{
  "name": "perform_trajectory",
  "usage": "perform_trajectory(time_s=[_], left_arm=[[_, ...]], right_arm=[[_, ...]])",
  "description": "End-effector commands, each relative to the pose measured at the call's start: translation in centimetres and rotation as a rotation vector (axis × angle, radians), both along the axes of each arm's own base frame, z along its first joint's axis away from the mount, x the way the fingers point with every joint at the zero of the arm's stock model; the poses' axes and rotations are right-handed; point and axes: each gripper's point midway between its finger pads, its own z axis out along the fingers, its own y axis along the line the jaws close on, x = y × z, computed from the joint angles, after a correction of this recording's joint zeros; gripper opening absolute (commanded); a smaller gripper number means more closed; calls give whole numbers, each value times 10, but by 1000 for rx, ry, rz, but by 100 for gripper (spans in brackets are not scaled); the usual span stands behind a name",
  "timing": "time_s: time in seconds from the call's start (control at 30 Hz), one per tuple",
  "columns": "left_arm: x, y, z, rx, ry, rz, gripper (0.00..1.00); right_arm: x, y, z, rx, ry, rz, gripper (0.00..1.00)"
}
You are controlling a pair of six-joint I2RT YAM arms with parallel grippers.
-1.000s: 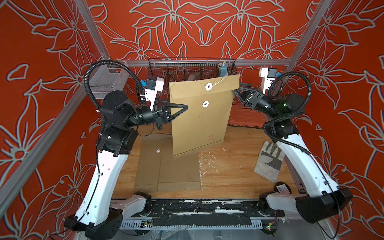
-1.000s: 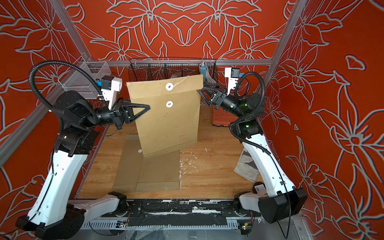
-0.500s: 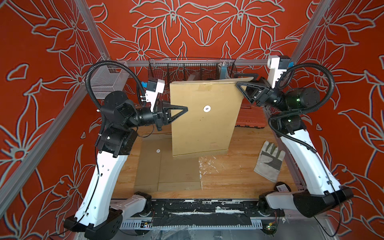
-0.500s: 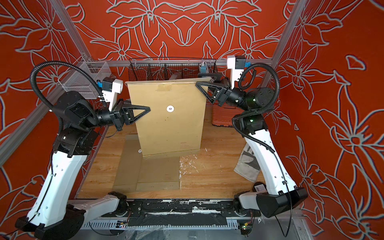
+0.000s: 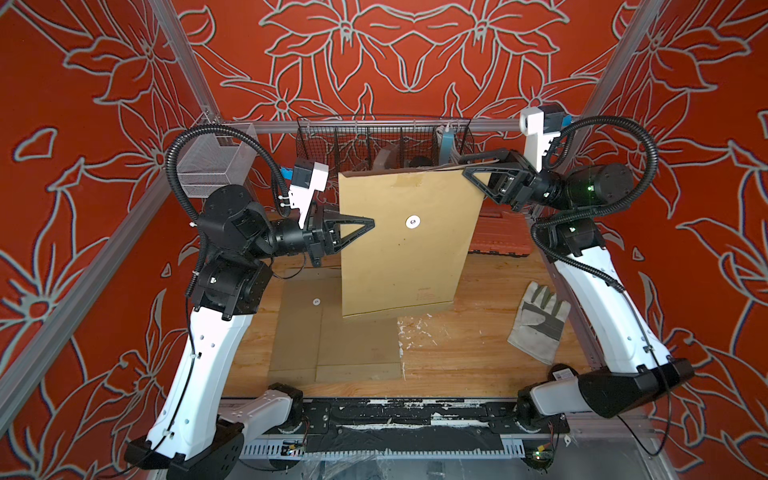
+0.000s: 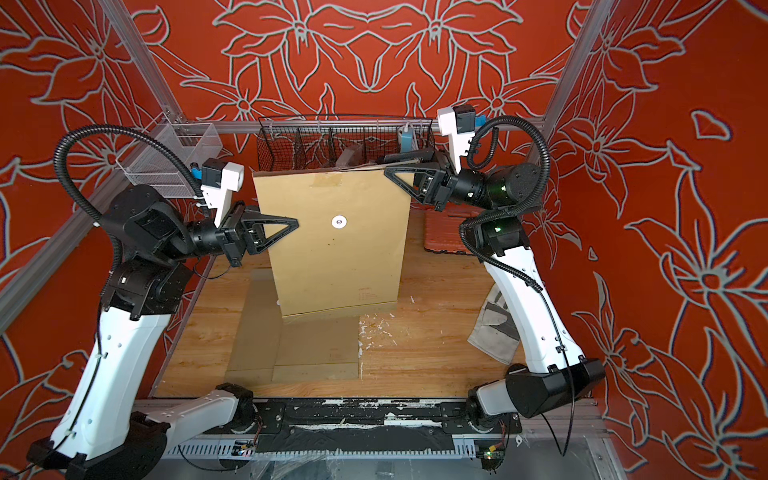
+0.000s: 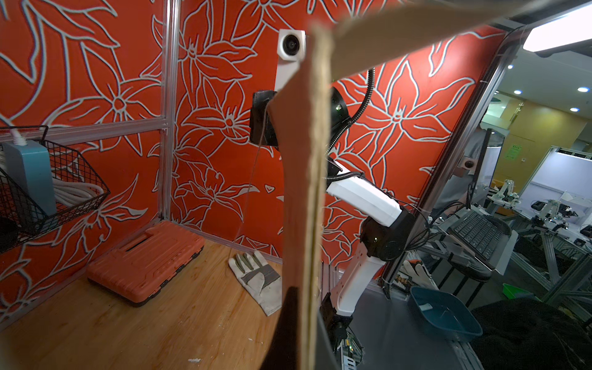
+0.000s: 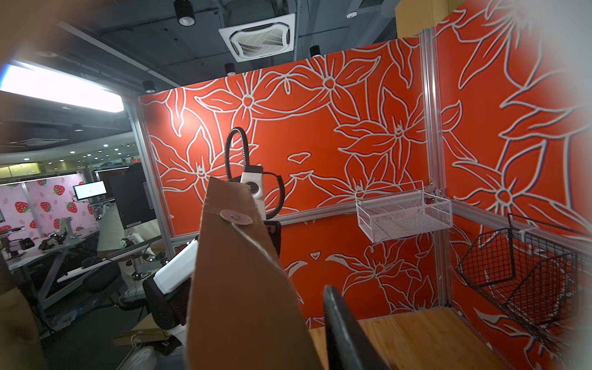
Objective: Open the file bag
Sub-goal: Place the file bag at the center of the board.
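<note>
Left gripper [image 5: 368, 222] is clamping tight on the left side edge of the tall brown kraft-paper file bag [image 5: 403, 266]. It is holding the bag upright in the air over the middle of the light wooden bench [image 5: 457, 357], and the bottom edge looks clear of the board.

Right gripper [image 5: 473, 166] is sitting at the bag's top right corner with a jaw on either side of the flap [image 8: 230, 272]. I cannot tell whether it is pinching the paper or only straddling it.

The flap is standing up off the front panel, away from the round white button [image 5: 412, 222]. A thin string [image 7: 251, 192] is dangling loose behind. So I'd judge the tie undone and the flap-lifting step to be the one in hand.

As I read it, the next move calls for a sure pinch on the flap alone. The flap then needs drawing back toward the bench's far edge while the left side is bracing the bag, gently enough to spare the paper.
</note>
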Motion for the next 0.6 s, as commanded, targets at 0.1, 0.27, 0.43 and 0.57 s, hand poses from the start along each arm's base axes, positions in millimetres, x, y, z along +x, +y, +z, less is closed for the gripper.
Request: perform_trajectory(time_s=[0.1, 0.27, 0.43, 0.57], left_arm=[[-7, 2, 2, 2, -36, -7, 0], [-6, 2, 0, 2, -34, 2, 0], [3, 5, -3, 0, -21, 61, 3], [27, 14, -18, 20, 38, 215, 54]], right_arm=[[-20, -3, 13, 4, -66, 30, 23], [-22, -4, 12, -3, -70, 26, 4], [-21, -4, 5, -23, -68, -3, 0], [-7, -7, -12, -68, -22, -141, 0]])
